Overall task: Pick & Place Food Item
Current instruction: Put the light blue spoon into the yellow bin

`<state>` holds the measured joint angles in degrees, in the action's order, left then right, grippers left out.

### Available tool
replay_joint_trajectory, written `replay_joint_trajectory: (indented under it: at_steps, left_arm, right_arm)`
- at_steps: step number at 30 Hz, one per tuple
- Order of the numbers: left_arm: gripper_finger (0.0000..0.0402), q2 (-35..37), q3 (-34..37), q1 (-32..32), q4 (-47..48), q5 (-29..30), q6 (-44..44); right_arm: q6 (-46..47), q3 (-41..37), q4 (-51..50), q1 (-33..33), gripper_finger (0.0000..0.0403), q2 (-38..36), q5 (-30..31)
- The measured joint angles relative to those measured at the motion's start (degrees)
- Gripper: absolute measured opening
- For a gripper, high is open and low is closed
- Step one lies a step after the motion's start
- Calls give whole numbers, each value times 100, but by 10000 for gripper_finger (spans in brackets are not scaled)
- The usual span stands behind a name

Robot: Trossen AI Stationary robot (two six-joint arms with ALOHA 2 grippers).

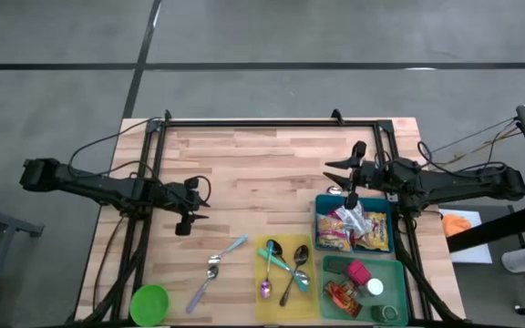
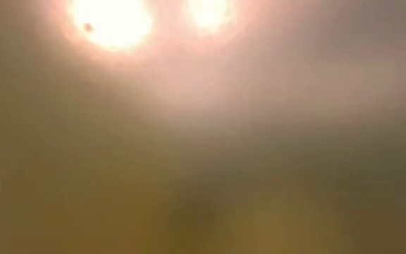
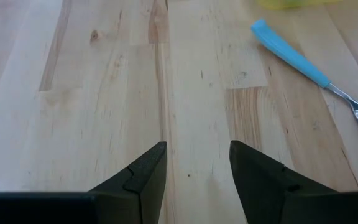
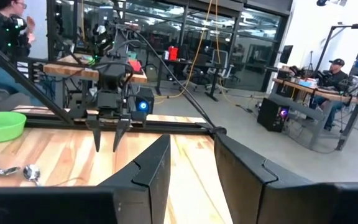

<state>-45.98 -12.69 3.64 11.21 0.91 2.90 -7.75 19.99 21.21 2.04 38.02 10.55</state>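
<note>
Several food packets [image 1: 354, 228] lie in a blue bin [image 1: 320, 223] at the right of the table. My right gripper [image 1: 335, 178] [image 4: 191, 168] hovers level just beyond that bin's far left corner, open, with nothing between its fingers. My left gripper [image 1: 200, 202] [image 3: 197, 168] is tilted down over bare wood at the table's left middle, also open and empty. A blue-handled spoon [image 3: 303, 62] [image 1: 221, 260] lies flat on the table ahead of it. The low view shows only a blur.
A yellow tray [image 1: 285, 296] with spoons sits at the near middle. A green bin [image 1: 399, 273] with small items stands near right, and a green bowl [image 1: 149, 303] [image 4: 2, 124] near left. A black frame [image 1: 272, 123] runs along the far edge. People sit in the room beyond.
</note>
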Motion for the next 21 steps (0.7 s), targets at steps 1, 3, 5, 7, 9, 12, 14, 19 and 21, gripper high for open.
replay_joint_trajectory:
  at_steps: [1, 3, 5, 7, 9, 12, 14, 19, 21]
  left_arm:
    - [174, 0, 0, 2, 0, 0, 0]
    - [174, 0, 0, 0, -1, 0, 0]
    - [174, 0, 0, 2, 1, 0, 0]
    - [174, 0, 0, 0, 1, 0, 0]
    - [174, 0, 0, 0, 1, 0, 0]
    - [174, 0, 0, 2, -1, 0, 0]
    - [174, 0, 0, 0, 1, 0, 0]
    - [174, 0, 0, 1, 1, 0, 0]
    - [174, 0, 0, 1, 0, 0, 0]
  right_arm:
    - [-18, -14, 2, 0, 121, 0, 0]
    - [-15, -32, -5, 0, 121, 3, -2]
    - [33, -35, -4, 0, 121, 9, -2]
    - [31, -35, -2, 0, 121, 9, -4]
    - [3, -35, -2, 0, 121, 9, -4]
    - [8, -35, -2, 0, 121, 9, -4]
    - [8, -37, -2, 0, 121, 9, -4]
    - [10, -39, -2, 0, 121, 9, -4]
    - [24, -39, -2, 0, 121, 9, -4]
